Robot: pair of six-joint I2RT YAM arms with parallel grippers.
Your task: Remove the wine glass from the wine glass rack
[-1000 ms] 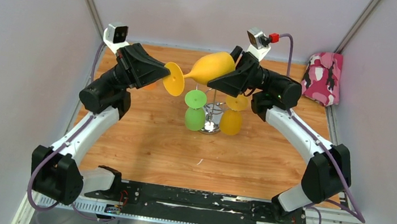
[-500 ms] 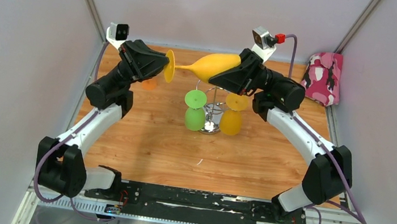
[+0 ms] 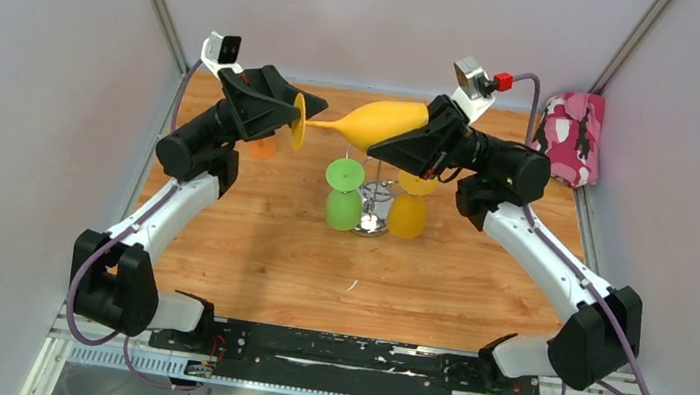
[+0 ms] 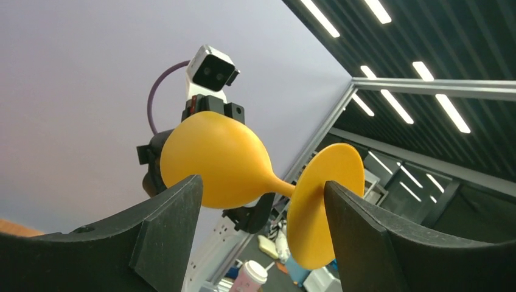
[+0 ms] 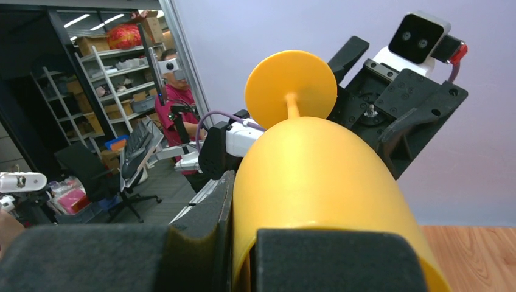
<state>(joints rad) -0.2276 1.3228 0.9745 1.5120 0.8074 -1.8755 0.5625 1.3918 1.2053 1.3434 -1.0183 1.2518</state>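
Observation:
A yellow-orange wine glass hangs on its side in the air above the rack, foot toward the left. My right gripper is shut on the rim of its bowl, one finger outside the wall and the other inside. My left gripper stands open around the foot, which lies close to the right finger; the stem runs between the jaws. The chrome wine glass rack stands mid-table, with a green glass and a yellow-orange glass hanging on it.
A pink patterned bundle lies at the back right corner. A small orange object sits on the wooden table under the left arm. Grey walls close in on both sides.
The left gripper has opened off the glass's foot, and the right gripper has shut on the bowl. The glass has stayed at about the same height, the left arm shifting slightly toward the back.

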